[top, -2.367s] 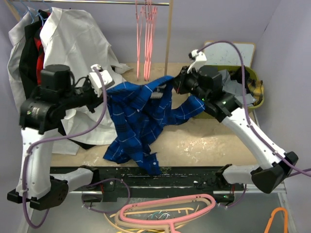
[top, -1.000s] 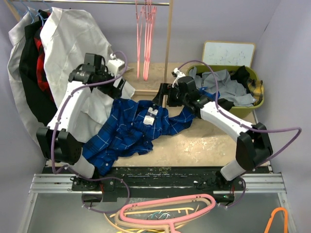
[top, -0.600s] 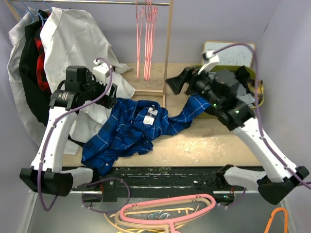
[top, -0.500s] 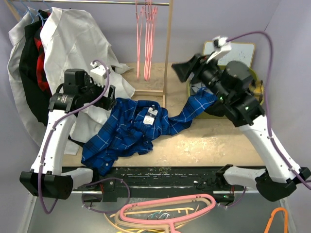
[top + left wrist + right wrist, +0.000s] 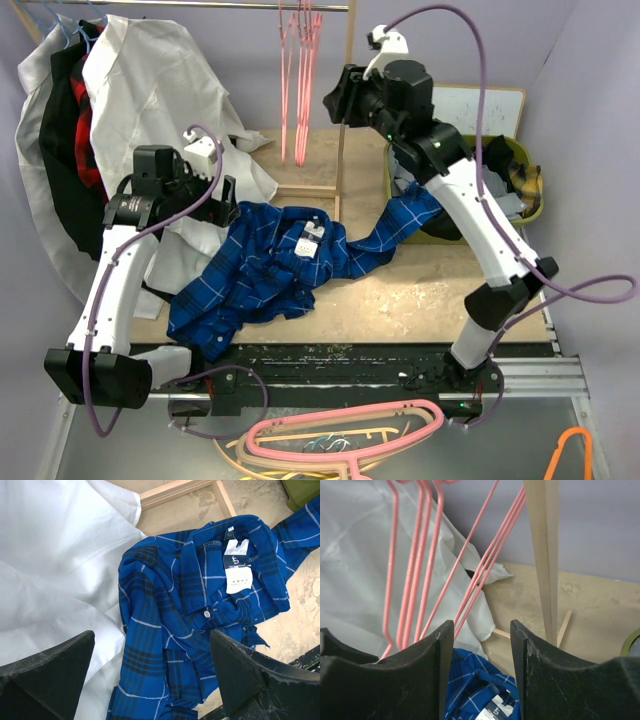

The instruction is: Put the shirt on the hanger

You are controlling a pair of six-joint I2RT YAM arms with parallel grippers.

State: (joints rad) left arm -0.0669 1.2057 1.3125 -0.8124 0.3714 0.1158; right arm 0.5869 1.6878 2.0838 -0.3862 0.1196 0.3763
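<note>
The royal-blue checked shirt point(image 5: 270, 270) lies crumpled on the table, collar tag up, one sleeve trailing right toward the bin. My left gripper point(image 5: 225, 200) hovers above its left part, jaws wide open and empty. In the left wrist view the shirt point(image 5: 200, 595) lies below the left gripper point(image 5: 150, 680). Several thin pink hangers point(image 5: 300, 80) hang from the rail at the back. My right gripper point(image 5: 333, 103) is raised beside them, open, holding nothing. In the right wrist view the right gripper point(image 5: 481, 645) points at the hangers point(image 5: 420, 555), which sit just beyond its left finger point(image 5: 420, 675).
A white garment point(image 5: 150, 90) hangs at back left and spills onto the table point(image 5: 50, 555). A wooden post point(image 5: 345, 100) stands next to the hangers. A green bin point(image 5: 535, 205) of grey clothes sits at right. A thick pink hanger point(image 5: 340, 430) and an orange hanger point(image 5: 575, 450) lie below.
The shirt, earlier held up by both grippers, now lies released on the table. My right arm has swung up and left to the hanging hangers, its jaws now partly open. The left arm drew back slightly.
</note>
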